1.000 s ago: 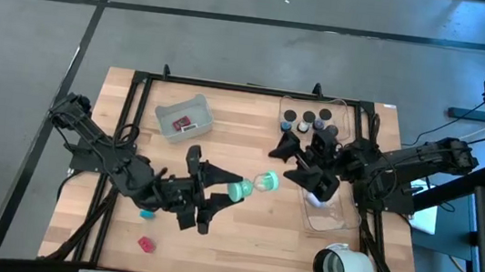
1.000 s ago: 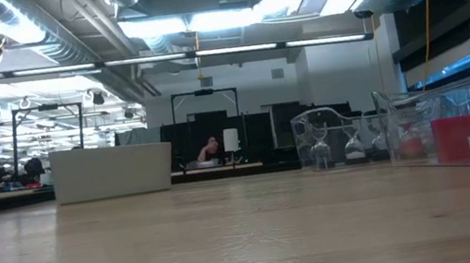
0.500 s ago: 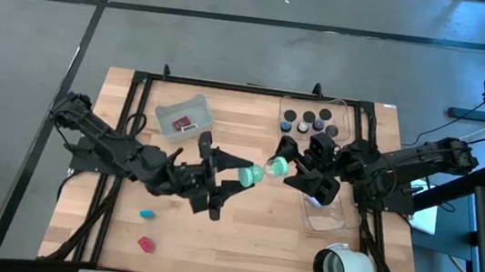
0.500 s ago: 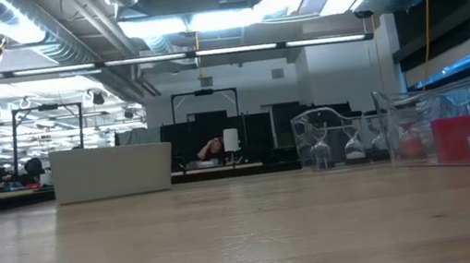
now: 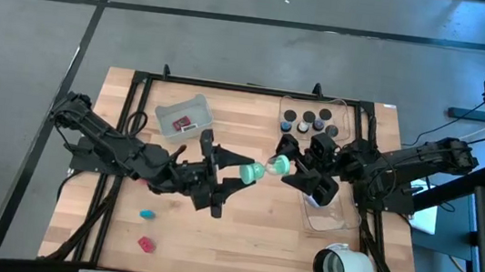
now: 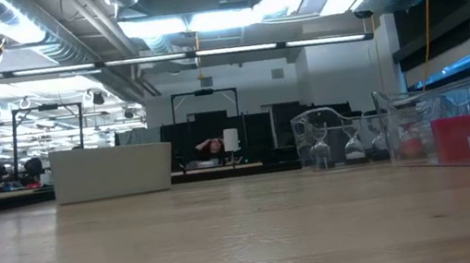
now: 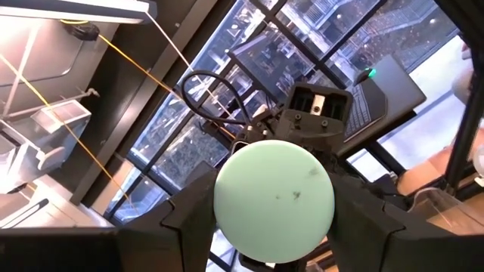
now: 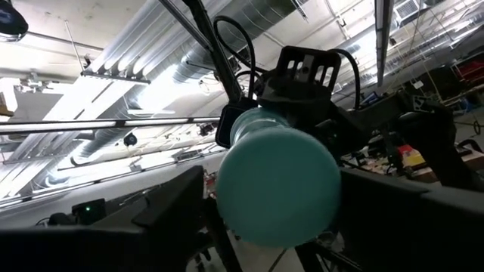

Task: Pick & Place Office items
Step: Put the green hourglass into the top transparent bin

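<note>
Mid-air handover: left hand [image 5: 236, 174] grips teal hourglass [image 5: 263, 169], right hand [image 5: 286, 168] narrowing round other end; early release = drop onto table [image 5: 249, 237]

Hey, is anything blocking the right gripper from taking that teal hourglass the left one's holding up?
Nothing visible. The teal hourglass spans between the left gripper and right gripper, above bare table.

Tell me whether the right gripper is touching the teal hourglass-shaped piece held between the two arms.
Cannot tell. In the high view the right gripper sits at the teal piece's end, while the left gripper holds the other; no view shows contact or a gap plainly.
</note>
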Available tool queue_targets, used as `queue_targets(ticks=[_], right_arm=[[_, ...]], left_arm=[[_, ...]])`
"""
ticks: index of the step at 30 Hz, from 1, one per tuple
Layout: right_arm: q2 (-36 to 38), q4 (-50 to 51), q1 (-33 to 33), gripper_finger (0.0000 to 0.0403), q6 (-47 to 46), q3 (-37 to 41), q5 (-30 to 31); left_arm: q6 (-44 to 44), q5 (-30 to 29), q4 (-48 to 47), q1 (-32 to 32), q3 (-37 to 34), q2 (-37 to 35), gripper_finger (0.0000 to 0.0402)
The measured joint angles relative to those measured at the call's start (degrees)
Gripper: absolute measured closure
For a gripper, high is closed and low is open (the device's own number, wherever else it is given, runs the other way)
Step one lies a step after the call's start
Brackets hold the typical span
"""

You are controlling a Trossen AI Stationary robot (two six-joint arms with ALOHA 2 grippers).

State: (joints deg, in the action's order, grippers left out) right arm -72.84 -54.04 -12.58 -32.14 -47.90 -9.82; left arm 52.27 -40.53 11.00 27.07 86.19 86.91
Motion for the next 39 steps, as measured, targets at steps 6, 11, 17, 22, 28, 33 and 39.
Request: queue_targets(ticks=[6,11,17,22,28,33,39], right_arm=[[0.0,0.0,0.0,0.0177,0.0,0.0,0.2],[0.0,0.0,0.0,0.0197,0.0,0.0,0.2],[0.1,0.7,0.0,0.0192,1.0,0.0,0.8],[0.1,0.9,0.0,0.0197,1.7,0.0,1.3],[0.1,1.6,0.2,0.0198,1.7,0.0,3.2],[0.1,3.6,1.3,0.0198,1.3,0.0,5.6],[0.0,7.7,3.8,0.0198,-0.4,0.0,9.2]], left_arm=[[-0.1,0.0,-0.6,0.1,0.0,0.0,0.0201],[-0.1,-0.1,-0.6,0.1,0.0,0.0,0.0201],[-0.1,-0.3,-0.7,0.1,0.0,0.0,0.0195],[-0.1,-0.9,-0.7,0.2,0.0,0.0,0.0184],[-0.1,-5.5,-1.0,1.6,0.0,-0.1,0.018],[1.5,-12.5,0.0,2.9,0.0,-0.1,0.0162],[-1.0,-19.2,-0.1,3.4,0.0,-0.1,0.013]])
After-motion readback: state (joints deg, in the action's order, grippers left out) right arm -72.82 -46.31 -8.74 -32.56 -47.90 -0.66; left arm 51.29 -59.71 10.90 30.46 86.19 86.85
